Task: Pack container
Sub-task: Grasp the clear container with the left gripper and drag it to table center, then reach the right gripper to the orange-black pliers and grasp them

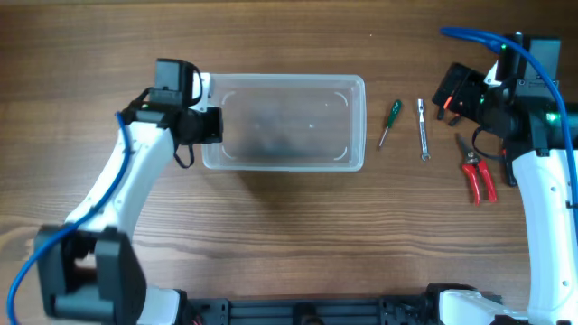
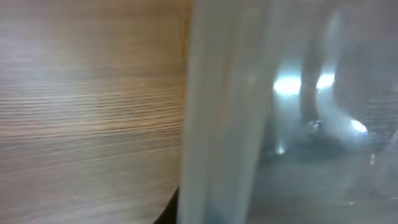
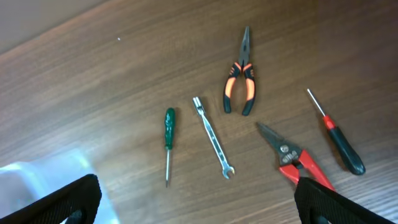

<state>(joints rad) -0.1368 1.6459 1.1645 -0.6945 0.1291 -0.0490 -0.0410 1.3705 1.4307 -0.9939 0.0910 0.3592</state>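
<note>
The clear plastic container [image 1: 284,122] lies in the middle of the table and looks empty. My left gripper [image 1: 206,126] is at its left end, shut on the left wall. In the left wrist view that wall [image 2: 224,124] fills the right part of the frame as a blur, with one dark finger [image 2: 169,210] tight against it. My right gripper [image 1: 452,95] is open and empty, hovering over the tools to the right of the container. Its fingertips [image 3: 199,205] are wide apart.
Right of the container lie a green screwdriver [image 1: 389,122] [image 3: 168,140], a small wrench [image 1: 423,129] [image 3: 212,137] and red snips [image 1: 479,176] [image 3: 295,163]. Orange-handled pliers [image 3: 241,78] and a red-and-black screwdriver [image 3: 336,137] show whole only in the right wrist view.
</note>
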